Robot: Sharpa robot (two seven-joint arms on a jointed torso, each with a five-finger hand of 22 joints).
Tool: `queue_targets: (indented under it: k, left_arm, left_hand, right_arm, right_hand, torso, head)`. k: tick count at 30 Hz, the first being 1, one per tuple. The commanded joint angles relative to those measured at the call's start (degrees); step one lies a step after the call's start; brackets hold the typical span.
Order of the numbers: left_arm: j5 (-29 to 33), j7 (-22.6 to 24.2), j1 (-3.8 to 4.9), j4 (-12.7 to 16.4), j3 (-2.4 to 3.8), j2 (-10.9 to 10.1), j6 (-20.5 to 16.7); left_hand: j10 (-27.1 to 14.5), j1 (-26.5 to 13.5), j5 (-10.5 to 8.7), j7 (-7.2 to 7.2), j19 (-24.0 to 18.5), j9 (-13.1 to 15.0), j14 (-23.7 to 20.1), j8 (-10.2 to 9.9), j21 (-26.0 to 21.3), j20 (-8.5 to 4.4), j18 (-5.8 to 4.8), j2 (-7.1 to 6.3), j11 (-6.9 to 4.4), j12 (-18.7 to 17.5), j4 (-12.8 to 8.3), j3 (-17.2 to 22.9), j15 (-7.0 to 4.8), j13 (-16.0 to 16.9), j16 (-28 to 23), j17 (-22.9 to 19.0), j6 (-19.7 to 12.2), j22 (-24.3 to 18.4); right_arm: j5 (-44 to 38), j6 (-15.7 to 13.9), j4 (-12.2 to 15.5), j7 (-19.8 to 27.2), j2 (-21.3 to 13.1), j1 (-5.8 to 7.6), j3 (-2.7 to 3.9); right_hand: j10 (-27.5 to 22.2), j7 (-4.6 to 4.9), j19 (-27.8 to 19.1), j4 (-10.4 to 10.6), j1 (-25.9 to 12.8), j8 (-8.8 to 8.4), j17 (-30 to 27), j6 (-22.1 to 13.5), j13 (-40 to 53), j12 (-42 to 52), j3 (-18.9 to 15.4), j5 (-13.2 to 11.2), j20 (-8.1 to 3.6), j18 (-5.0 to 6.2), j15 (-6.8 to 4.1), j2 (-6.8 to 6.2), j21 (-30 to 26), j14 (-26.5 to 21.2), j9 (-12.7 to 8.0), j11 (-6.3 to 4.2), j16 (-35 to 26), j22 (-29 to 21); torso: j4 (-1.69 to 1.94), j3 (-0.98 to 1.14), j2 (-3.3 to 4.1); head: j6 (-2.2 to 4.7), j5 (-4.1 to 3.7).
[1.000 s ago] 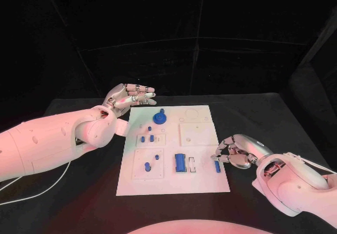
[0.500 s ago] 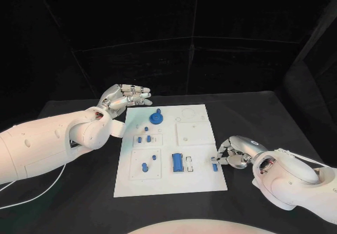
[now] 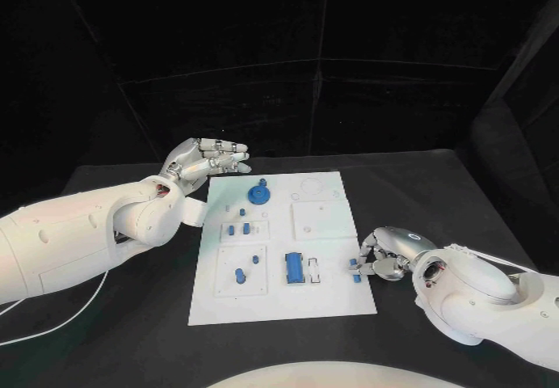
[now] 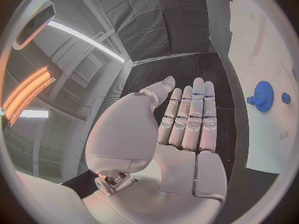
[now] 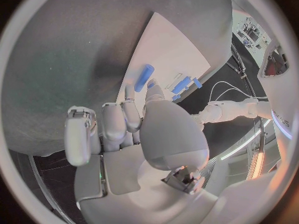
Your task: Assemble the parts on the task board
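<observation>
One small blue peg (image 3: pixel 356 270) lies at the white board's (image 3: pixel 326 303) right edge, my right hand (image 3: pixel 384 255) pinching its stiff, light, probably slippery middle, left hand (image 3: pixel 208 159) released.

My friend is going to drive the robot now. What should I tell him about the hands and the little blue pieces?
Left hand: open, holding nothing, raised by the far left corner of the white task board.
Right hand: at the board's right edge, fingertips touching the small blue peg there; whether it grips the peg cannot be told.
Blue gear sits at the far end; blue block and small blue pieces near the middle.
Still to do: finish placing the peg.
</observation>
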Motion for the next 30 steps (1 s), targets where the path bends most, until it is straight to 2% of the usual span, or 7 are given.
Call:
queue_targets:
  k: [1, 10, 14, 20, 22, 26, 30]
  left_arm:
    - [0.09, 0.52, 0.07, 0.08, 0.05, -0.04, 0.67]
    - [0.15, 0.37, 0.07, -0.02, 0.05, -0.11, 1.04]
    - [0.35, 0.29, 0.07, -0.01, 0.05, -0.17, 1.24]
    - [0.46, 0.21, 0.07, -0.12, 0.05, -0.26, 1.39]
    - [0.47, 0.19, 0.07, -0.13, 0.05, -0.31, 1.40]
    - [0.48, 0.15, 0.07, -0.13, 0.05, -0.34, 1.53]
    - [0.48, 0.13, 0.06, -0.14, 0.05, -0.32, 1.64]
  left_hand:
    - [0.06, -0.25, 0.14, -0.27, 0.31, 0.02, 0.56, 0.31, -0.21, -0.01, 0.37, 0.31, -0.24, -0.21, 0.24, 0.13, 0.02, -0.09, -0.21, -0.09, -0.26, -0.09]
    - [0.05, -0.26, 0.14, -0.26, 0.34, 0.01, 0.58, 0.31, -0.24, -0.01, 0.37, 0.32, -0.23, -0.22, 0.25, 0.13, 0.03, -0.09, -0.27, -0.11, -0.26, -0.16]
    - [0.05, -0.34, 0.13, -0.25, 0.36, 0.01, 0.59, 0.32, -0.27, 0.00, 0.36, 0.33, -0.21, -0.22, 0.30, 0.10, 0.04, -0.09, -0.31, -0.12, -0.27, -0.20]
    - [0.03, -0.22, 0.16, -0.29, 0.42, 0.01, 0.64, 0.35, -0.34, -0.02, 0.36, 0.56, -0.23, -0.24, 0.29, 0.26, 0.03, -0.10, -0.46, -0.16, -0.26, -0.36]
    - [0.02, -0.10, 0.17, -0.30, 0.47, 0.01, 0.67, 0.35, -0.37, -0.04, 0.37, 0.65, -0.25, -0.26, 0.22, 0.38, 0.01, -0.10, -0.54, -0.19, -0.27, -0.44]
    - [-0.01, 0.11, 0.22, -0.29, 0.53, 0.00, 0.71, 0.36, -0.41, -0.07, 0.37, 0.72, -0.25, -0.29, 0.08, 0.56, -0.01, -0.11, -0.67, -0.22, -0.30, -0.56]
    - [-0.02, 0.21, 0.25, -0.29, 0.55, 0.00, 0.72, 0.37, -0.43, -0.09, 0.36, 0.77, -0.25, -0.30, 0.01, 0.66, -0.02, -0.11, -0.74, -0.24, -0.30, -0.62]
  right_arm:
    - [-2.07, 2.26, -0.17, -0.88, 0.27, 0.01, -0.01]
    - [-5.80, 7.21, -0.38, -2.23, 1.40, -0.05, -0.02]
    - [-8.57, 9.14, -0.36, -2.95, 1.94, -0.10, -0.03]
    - [-10.90, 11.10, -0.40, -4.13, 2.62, -0.18, -0.03]
    - [-11.13, 11.08, -0.40, -4.48, 2.73, -0.19, -0.03]
    - [-10.74, 8.76, -0.20, -5.27, 2.84, -0.21, -0.03]
    - [-9.74, 5.78, 0.36, -5.56, 2.74, -0.22, -0.02]
  right_hand:
    - [0.03, 0.00, 1.72, -0.42, 0.96, 0.09, -0.08, 0.47, 0.08, 0.35, -0.07, -0.22, 0.06, -0.68, -0.06, -0.10, -0.16, 0.64, 0.02, -0.49, -0.31, 10.45]
    - [-0.06, -0.17, 1.58, -2.56, 4.61, -0.01, -0.48, 0.67, 0.21, 0.30, 0.60, -0.30, -0.14, -0.64, -0.26, 0.14, -0.34, 0.60, 0.19, -0.70, -0.62, 10.31]
    - [-0.19, -0.16, 1.51, -4.23, 7.22, -0.21, -0.88, 0.72, 0.24, 0.19, 1.53, -2.04, -0.24, -0.62, -0.32, 0.39, -0.43, 0.52, 0.18, -0.73, -0.90, 10.25]
    - [-0.32, -0.14, 1.52, -5.05, 8.39, -0.39, -1.10, 0.84, 0.18, 0.02, 2.15, -2.30, -0.25, -0.63, -0.30, 0.69, -0.44, 0.48, 0.14, -0.73, -1.08, 10.26]
    - [-0.35, -0.10, 1.54, -5.11, 8.46, -0.57, -1.11, 0.90, 0.19, -0.04, 2.41, -0.93, -0.27, -0.63, -0.29, 0.99, -0.43, 0.49, 0.07, -0.74, -1.13, 10.28]
    - [-0.38, -0.34, 1.61, -4.94, 8.68, -0.99, -0.92, 1.18, 0.22, -0.15, 3.46, 4.93, -0.37, -0.64, -0.46, 2.19, -0.40, 0.58, -0.12, -0.97, -1.09, 10.34]
    - [-0.30, -0.54, 1.72, -4.81, 9.13, -1.37, -0.59, 1.24, 0.30, -0.15, 4.88, 7.02, -0.51, -0.68, -0.62, 3.13, -0.30, 0.67, -0.30, -1.14, -0.94, 10.46]
  torso:
    - [0.09, -0.01, -0.03]
    - [0.03, 0.01, -0.02]
    - [0.00, 0.02, 0.07]
    - [0.09, 0.01, 0.00]
    - [0.04, -0.01, 0.00]
    - [0.00, -0.01, -0.05]
    - [0.01, 0.03, -0.09]
  head:
    - [0.00, -0.12]
    - [-0.07, -0.03]
    - [-0.06, -0.02]
    - [-0.17, -0.03]
    - [-0.13, -0.03]
    - [-0.11, 0.01]
    - [-0.02, 0.10]
